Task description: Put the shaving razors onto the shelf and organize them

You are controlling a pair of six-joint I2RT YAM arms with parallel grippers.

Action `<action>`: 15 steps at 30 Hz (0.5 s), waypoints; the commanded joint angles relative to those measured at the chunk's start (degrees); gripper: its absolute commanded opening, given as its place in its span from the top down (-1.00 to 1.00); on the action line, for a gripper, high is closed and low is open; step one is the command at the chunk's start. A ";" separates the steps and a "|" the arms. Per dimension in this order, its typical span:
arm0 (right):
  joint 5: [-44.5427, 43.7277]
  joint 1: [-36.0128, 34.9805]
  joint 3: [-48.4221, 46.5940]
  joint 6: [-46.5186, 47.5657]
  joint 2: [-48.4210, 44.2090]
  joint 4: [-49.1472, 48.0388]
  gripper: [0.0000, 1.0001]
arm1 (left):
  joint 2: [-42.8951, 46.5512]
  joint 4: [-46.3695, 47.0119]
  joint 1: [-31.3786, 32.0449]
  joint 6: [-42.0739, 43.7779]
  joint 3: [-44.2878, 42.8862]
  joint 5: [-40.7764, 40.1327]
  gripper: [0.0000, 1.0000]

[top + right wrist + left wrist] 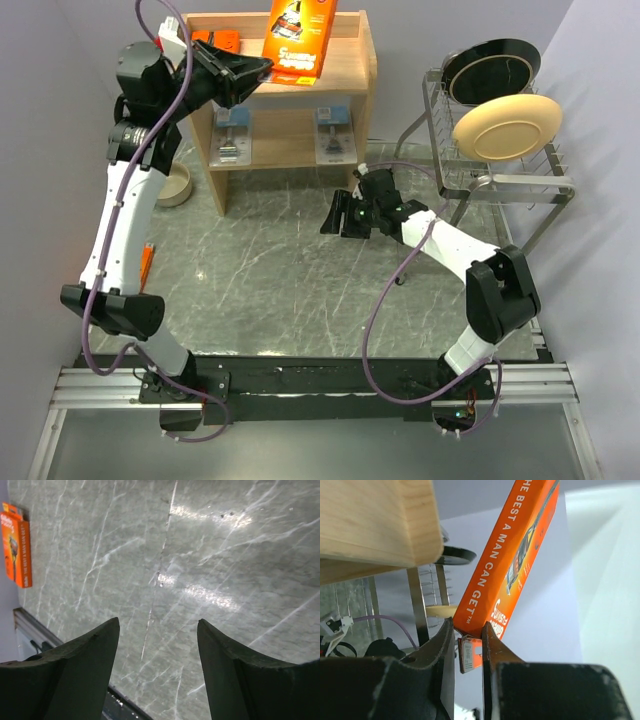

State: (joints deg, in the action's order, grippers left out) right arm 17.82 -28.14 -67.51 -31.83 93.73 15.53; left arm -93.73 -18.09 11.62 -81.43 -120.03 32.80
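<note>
Left of the shelf, an orange razor pack lies on the desk. The left tool is clamped on a second orange pack, tilted above the shelf's top tray, which holds a third orange pack. Its lower board holds a left blister pack and a right blister pack. Before the shelf, the right tool hangs, jaws apart.

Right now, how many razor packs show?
5: held orange pack in left gripper; second orange pack on shelf top; two blister packs on lower board; third orange pack on table.
</note>
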 commanded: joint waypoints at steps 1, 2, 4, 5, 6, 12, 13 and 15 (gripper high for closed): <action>-2.97 0.02 -2.11 1.60 -3.64 0.11 -0.42 | -2.15 -8.72 -0.02 -9.79 -3.28 -11.17 0.99; -2.88 0.10 -1.93 1.86 -3.82 0.03 -0.42 | -2.42 -9.07 -0.02 -10.50 -3.28 -12.39 0.99; -2.97 0.02 -1.75 1.95 -3.82 0.03 -0.42 | -3.12 -11.18 0.07 -12.08 -4.07 -14.86 0.99; -2.97 0.02 -1.49 1.95 -3.82 -0.06 -0.43 | -3.38 -11.44 0.25 -11.83 -4.42 -15.39 0.99; -3.06 0.10 -1.31 1.78 -3.82 -0.15 -0.43 | -3.65 -11.36 0.34 -10.69 -4.60 -16.44 0.99; -2.62 0.28 0.18 0.99 -3.64 -1.55 -0.43 | -4.79 -11.88 1.74 -8.30 -4.08 -17.85 0.95; -2.62 0.28 0.27 0.99 -3.82 -1.73 -0.43 | -4.62 -12.75 2.09 -8.74 -3.99 -18.99 0.92; -2.62 0.37 0.71 0.81 -4.00 -1.73 -0.43 | -4.27 -13.81 2.36 -9.71 -3.81 -20.22 0.88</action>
State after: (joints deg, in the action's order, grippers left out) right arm 15.88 -28.10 -67.24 -31.03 92.62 15.75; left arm -99.81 -31.81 12.91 -89.54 -121.21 16.05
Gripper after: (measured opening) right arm 0.711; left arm 0.215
